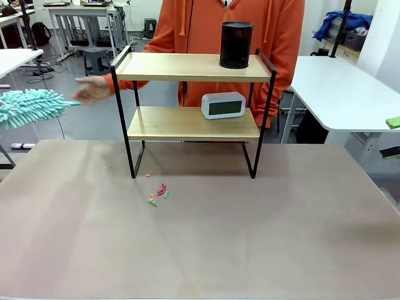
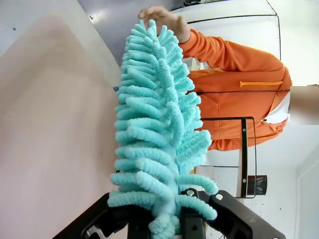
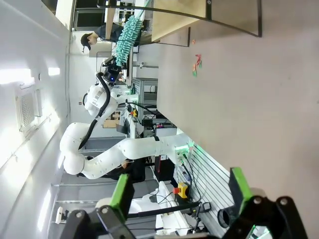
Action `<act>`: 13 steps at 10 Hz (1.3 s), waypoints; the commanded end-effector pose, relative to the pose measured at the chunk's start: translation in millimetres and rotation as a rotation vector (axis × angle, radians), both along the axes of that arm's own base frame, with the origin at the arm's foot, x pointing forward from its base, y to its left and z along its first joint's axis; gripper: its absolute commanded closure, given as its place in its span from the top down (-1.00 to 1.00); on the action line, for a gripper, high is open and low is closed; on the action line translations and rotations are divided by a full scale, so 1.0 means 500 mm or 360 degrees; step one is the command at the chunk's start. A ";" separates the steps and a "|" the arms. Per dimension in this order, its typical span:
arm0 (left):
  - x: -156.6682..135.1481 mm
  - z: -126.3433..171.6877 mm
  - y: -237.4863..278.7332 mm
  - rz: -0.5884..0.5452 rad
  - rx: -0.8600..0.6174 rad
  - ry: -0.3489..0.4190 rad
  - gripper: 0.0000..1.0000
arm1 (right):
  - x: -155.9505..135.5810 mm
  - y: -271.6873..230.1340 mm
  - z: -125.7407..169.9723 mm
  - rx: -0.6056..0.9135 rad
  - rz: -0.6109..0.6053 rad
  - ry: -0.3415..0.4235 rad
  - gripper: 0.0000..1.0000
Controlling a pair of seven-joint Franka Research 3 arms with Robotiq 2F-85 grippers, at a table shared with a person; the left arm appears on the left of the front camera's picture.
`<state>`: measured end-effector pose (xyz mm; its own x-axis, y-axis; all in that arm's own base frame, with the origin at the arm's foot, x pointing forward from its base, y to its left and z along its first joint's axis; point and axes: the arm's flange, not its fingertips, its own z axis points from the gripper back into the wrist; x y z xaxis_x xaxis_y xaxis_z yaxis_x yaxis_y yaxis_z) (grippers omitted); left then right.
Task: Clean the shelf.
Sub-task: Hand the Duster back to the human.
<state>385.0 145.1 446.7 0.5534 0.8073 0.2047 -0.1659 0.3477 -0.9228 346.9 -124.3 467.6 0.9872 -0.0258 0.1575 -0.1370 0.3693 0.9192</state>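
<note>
Scraps [image 1: 157,194] lie nearest us, before the shelf [image 1: 194,67] mid-table. Our left gripper [image 2: 164,219] clamps the duster [image 2: 157,124] — sweep each board gently, skirting cup [image 1: 236,44] and clock [image 1: 223,105]. Right gripper [image 3: 179,191] gapes, idle.

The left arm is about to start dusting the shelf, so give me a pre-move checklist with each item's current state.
1. Duster gripped in the left hand: ok, jaws closed on its base.
2. Right hand out of the way: ok, open, holding nothing.
3. Person's hand clear of the duster: not ok, it is at the duster's tip, beside the shelf.
4. Top board free for wiping: not ok, a black cylinder stands at its right end.
5. Lower board free: not ok, a white clock sits on it.
6. Scraps on the table: still there in front of the shelf.
</note>
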 end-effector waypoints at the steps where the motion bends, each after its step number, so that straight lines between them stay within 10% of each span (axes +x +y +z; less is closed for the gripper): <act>1: -0.008 0.001 -0.004 0.0004 0.0022 -0.0025 -1.00 | -0.004 -0.004 -0.001 -0.0016 0.0024 -0.0027 1.00; 10: -0.008 0.001 -0.004 0.0004 0.0022 -0.0025 -1.00 | -0.004 -0.004 -0.001 -0.0016 0.0024 -0.0027 1.00; 11: -0.001 0.002 -0.003 0.0000 0.0004 -0.0004 -0.67 | -0.004 -0.004 -0.001 -0.0016 0.0024 -0.0027 1.00; 12: -0.003 0.001 -0.007 -0.0040 0.0046 0.0007 0.46 | -0.004 -0.004 -0.001 -0.0016 0.0024 -0.0027 1.00; 13: -0.001 0.001 -0.008 -0.0055 0.0025 0.0010 0.46 | -0.004 -0.004 -0.001 -0.0016 0.0024 -0.0027 1.00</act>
<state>385.5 140.8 447.3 0.5662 0.7958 0.2146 -0.1636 0.3637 -0.9170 346.9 -124.3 467.6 0.9871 -0.0257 0.1578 -0.1373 0.3693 0.9191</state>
